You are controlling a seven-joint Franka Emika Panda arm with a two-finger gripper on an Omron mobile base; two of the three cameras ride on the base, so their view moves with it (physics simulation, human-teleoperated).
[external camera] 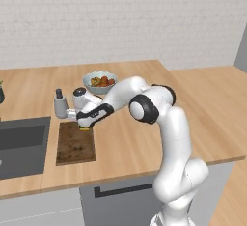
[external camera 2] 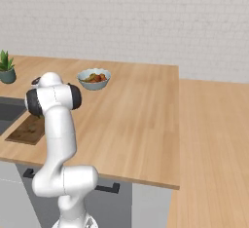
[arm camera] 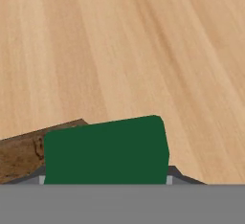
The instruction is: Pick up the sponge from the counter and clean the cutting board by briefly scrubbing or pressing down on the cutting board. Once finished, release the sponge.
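Observation:
The sponge is a green-topped block, and its yellow underside peeks out below my hand in the left base view. My gripper is shut on it at the far right corner of the cutting board. The sponge sits at or just above the board's surface; contact cannot be told. The board is dark brown and speckled and lies on the light wood counter beside the sink. In the hand view a corner of the cutting board shows at the lower left, with bare counter beyond it. From the right base, the arm hides all but part of the cutting board.
A grey soap dispenser stands just behind the board. A bowl of fruit sits further back. The dark sink lies left of the board. A potted plant stands at the far left. The counter extends right around a corner.

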